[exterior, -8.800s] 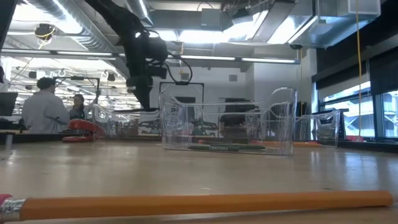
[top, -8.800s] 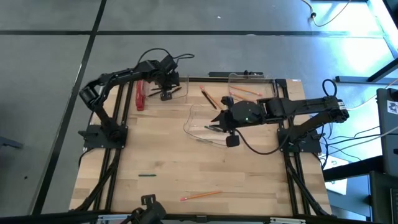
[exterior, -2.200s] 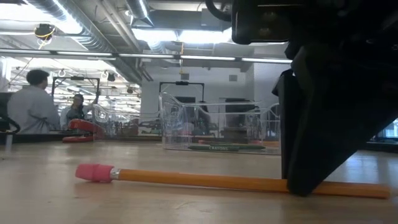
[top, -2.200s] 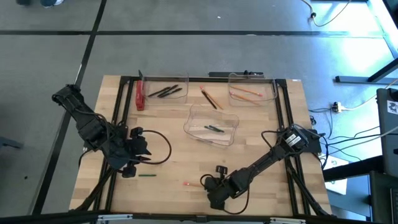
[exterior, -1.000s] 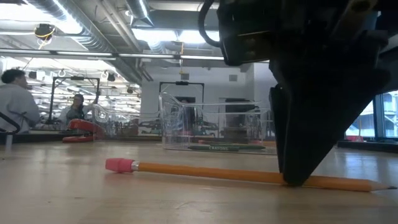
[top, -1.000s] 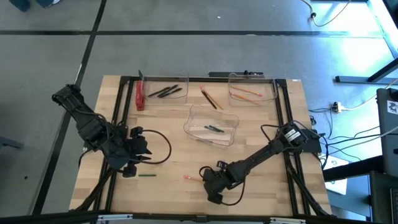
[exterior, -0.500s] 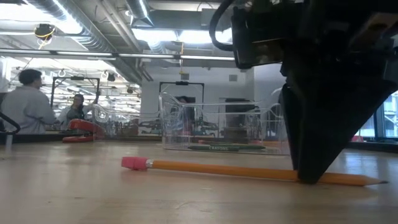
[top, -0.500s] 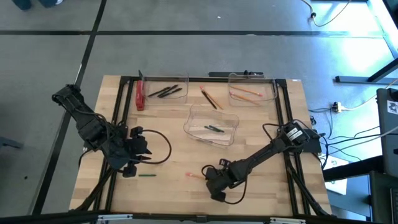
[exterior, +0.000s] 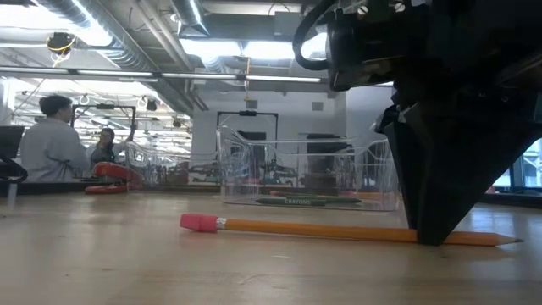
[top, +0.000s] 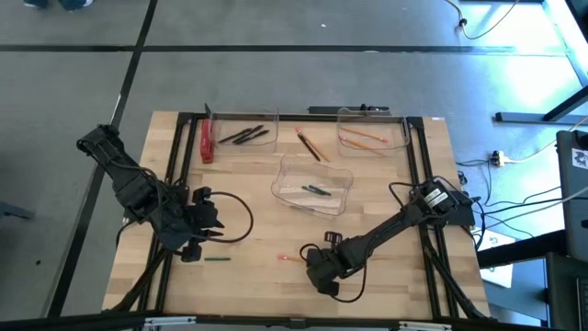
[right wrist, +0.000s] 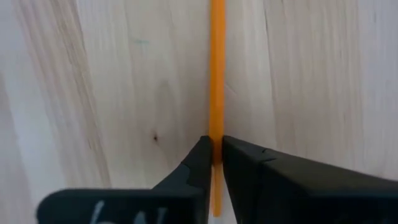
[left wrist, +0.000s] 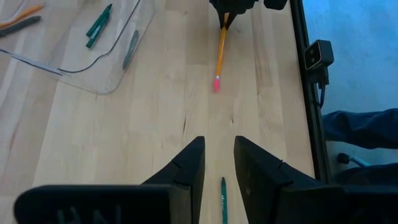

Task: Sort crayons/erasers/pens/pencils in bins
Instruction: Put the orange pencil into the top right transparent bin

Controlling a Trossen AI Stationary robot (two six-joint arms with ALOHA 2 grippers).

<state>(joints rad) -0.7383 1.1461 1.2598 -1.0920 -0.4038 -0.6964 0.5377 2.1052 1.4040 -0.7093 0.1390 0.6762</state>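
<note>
Right gripper (right wrist: 213, 154) is down at the table's 6 o'clock edge, and the orange pencil (exterior: 339, 230) lies flat on the wood, running straight between its two fingertips. The fingers (right wrist: 245, 163) are pinched onto the shaft near the pointed end, with the pink eraser end sticking out toward 9 o'clock. Over at 8 o'clock, the left gripper (left wrist: 219, 163) hangs with its fingers a little apart, holding nothing, a green crayon (left wrist: 222, 200) on the table just beneath the gap. Up at 12 o'clock sit the clear bins (top: 312, 190).
</note>
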